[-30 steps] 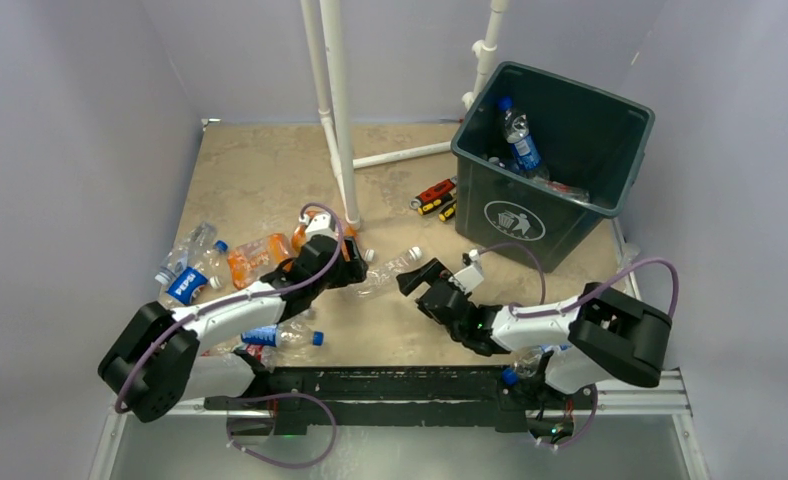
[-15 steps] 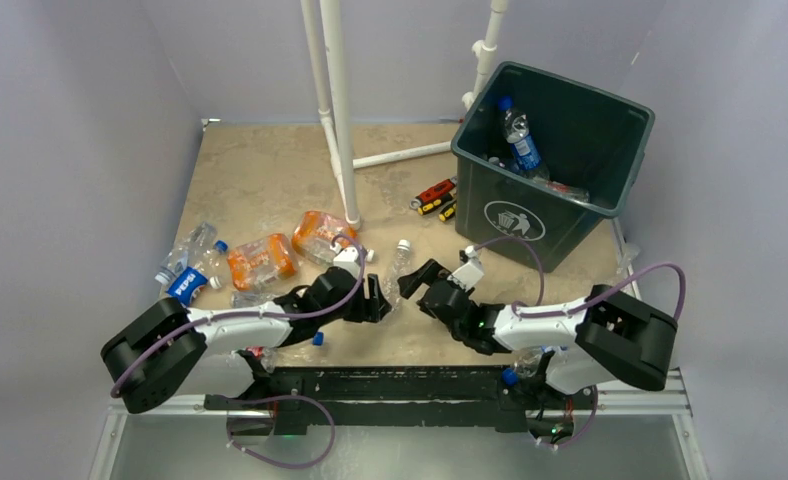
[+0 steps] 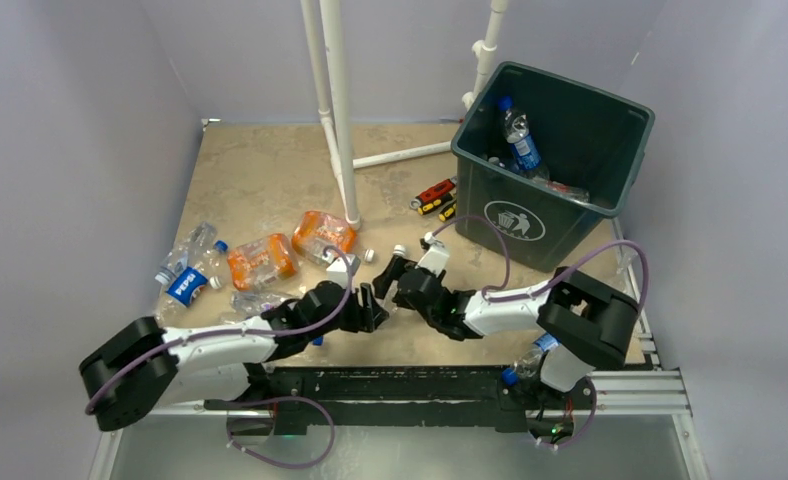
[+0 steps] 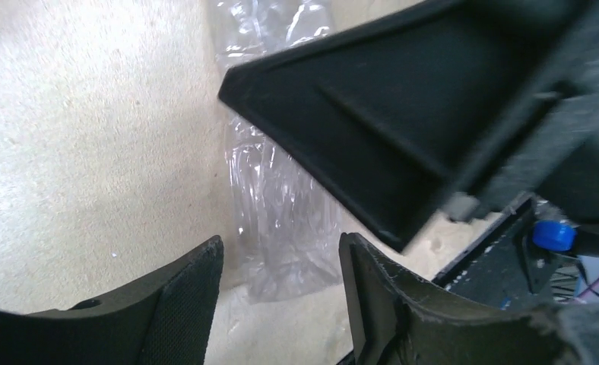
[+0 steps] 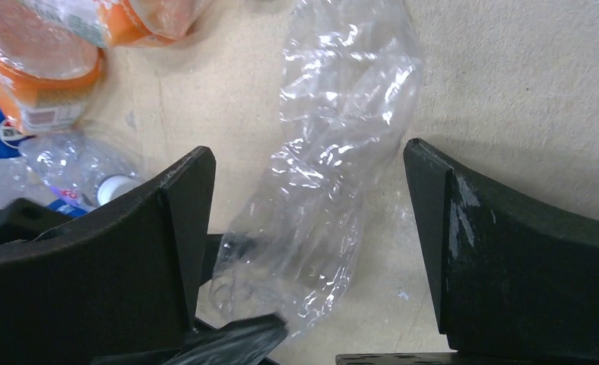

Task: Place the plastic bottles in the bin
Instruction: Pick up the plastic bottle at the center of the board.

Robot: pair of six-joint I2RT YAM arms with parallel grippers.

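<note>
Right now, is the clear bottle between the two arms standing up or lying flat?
Lying flat. The clear bottle is crumpled and stretched out along the table, its side against the surface in both wrist views.

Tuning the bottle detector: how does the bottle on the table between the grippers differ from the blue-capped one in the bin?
The table bottle lies flat and crushed; the bin bottle stands tilted inside the bin. The table bottle shows no label; the bin bottle has a blue one. The table bottle's cap is white, the bin bottle's blue. Both are clear plastic.
</note>
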